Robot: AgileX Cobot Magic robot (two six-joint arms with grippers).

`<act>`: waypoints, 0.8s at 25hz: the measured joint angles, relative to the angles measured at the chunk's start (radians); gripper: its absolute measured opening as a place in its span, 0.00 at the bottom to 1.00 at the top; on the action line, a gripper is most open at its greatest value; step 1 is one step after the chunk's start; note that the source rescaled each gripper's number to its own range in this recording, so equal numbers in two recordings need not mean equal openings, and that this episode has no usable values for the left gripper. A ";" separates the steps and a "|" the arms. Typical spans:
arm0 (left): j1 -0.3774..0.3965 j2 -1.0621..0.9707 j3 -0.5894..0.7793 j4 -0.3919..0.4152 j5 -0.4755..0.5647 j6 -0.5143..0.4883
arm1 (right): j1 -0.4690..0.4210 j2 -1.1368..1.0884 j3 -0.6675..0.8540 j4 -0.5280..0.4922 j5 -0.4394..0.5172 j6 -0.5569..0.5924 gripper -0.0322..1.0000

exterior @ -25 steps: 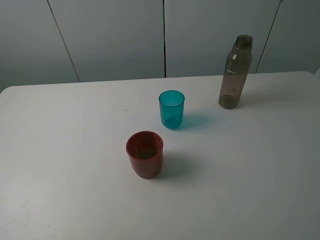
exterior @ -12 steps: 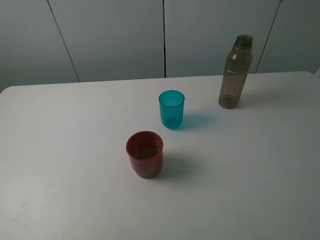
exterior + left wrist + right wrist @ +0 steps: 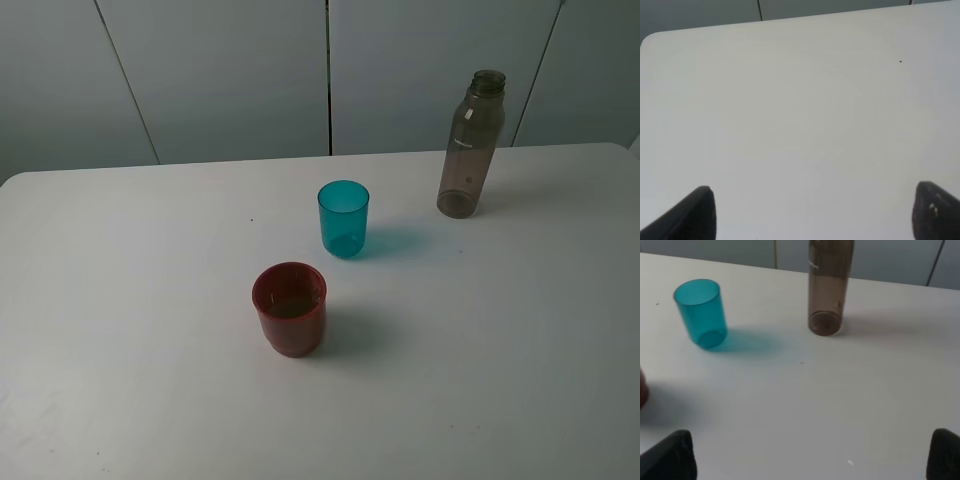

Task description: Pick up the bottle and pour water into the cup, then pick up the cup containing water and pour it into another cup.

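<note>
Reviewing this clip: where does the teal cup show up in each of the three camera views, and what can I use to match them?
Exterior high: the teal cup stands upright near the table's middle, up and right of the red cup, left of the bottle.
Left wrist: not in it; only bare table.
Right wrist: teal cup at upper left, the bottle to its right.
Shared landmark: the bottle, in the exterior and right wrist views.
</note>
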 joint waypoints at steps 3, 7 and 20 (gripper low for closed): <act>0.000 0.000 0.000 0.000 0.000 0.000 | -0.109 0.000 0.000 0.008 0.000 -0.006 1.00; 0.000 0.000 0.000 0.000 0.000 0.000 | -0.177 0.000 0.000 0.008 0.000 -0.006 1.00; 0.000 0.000 0.000 0.000 0.000 0.000 | -0.181 0.000 0.000 0.018 0.000 -0.006 1.00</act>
